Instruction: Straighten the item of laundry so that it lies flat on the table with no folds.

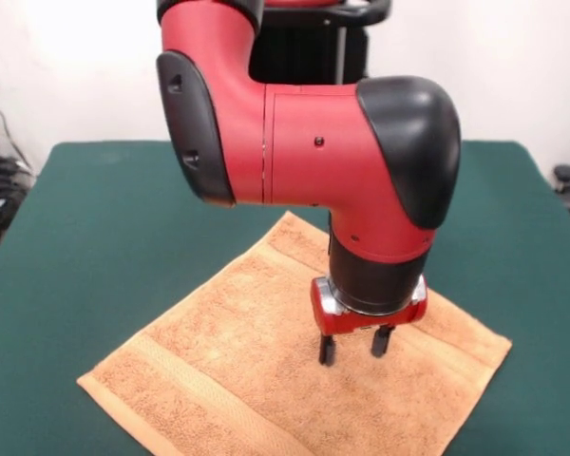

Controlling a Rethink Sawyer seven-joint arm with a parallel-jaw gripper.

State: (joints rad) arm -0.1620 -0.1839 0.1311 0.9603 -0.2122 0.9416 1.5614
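the towel (266, 370) lies spread on the near half of the table (95, 218), turned like a diamond, one corner pointing far, one right, one left, and the near part running off the bottom of the view. from what i can see it looks nearly flat already: a woven band runs along the near-left side and another along the far-right side, both fairly straight. i can't see the near corner, and the arm (304, 133) hides part of the far middle, so a fold could sit there unseen.

the gripper (353, 347) hangs just above the cloth, right of the towel's centre, with its two dark fingers (327, 350) apart and nothing between them. whether the tips touch the pile i can't tell.

my read is that the job is close to done, and the step in hand is a last check or smoothing. to do it well i would lift straight up without closing, so the loops don't snag and drag a new ridge. if a crease shows once the arm clears, i would pinch only the hem at that edge and pull outward, low and slow.
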